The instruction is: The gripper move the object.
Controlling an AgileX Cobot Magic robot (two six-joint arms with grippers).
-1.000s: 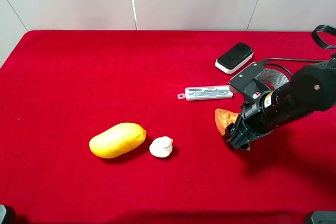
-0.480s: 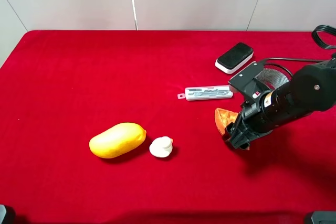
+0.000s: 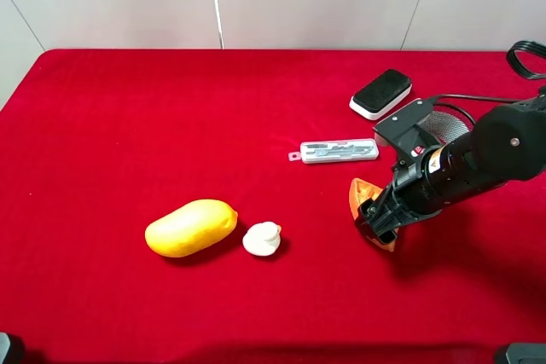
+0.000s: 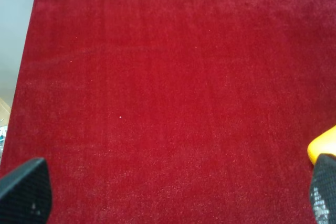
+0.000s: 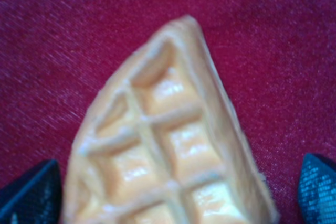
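Note:
The object, an orange waffle slice (image 5: 168,150) with a grid face, lies on the red cloth (image 3: 171,125) right of the middle. My right gripper (image 3: 376,220) hangs low directly over it and covers most of it there; orange waffle edges (image 3: 358,190) show at either side. In the right wrist view the right gripper (image 5: 173,187) is open, its dark fingertips (image 5: 31,195) standing on either side of the slice with a small gap on one side. The left gripper (image 4: 173,192) is open over bare cloth, with a yellow mango edge (image 4: 323,145) beside one fingertip.
A yellow mango (image 3: 191,228) and a small white object (image 3: 262,239) lie left of the middle. A clear flat case (image 3: 337,151) and a black-and-white device (image 3: 380,93) sit behind the right arm, with a round mesh item (image 3: 450,124) and a black cable (image 3: 478,98).
The right gripper's jaws have spread apart from the waffle slice they were shut on. More orange now shows beneath the gripper. The other things have not moved.

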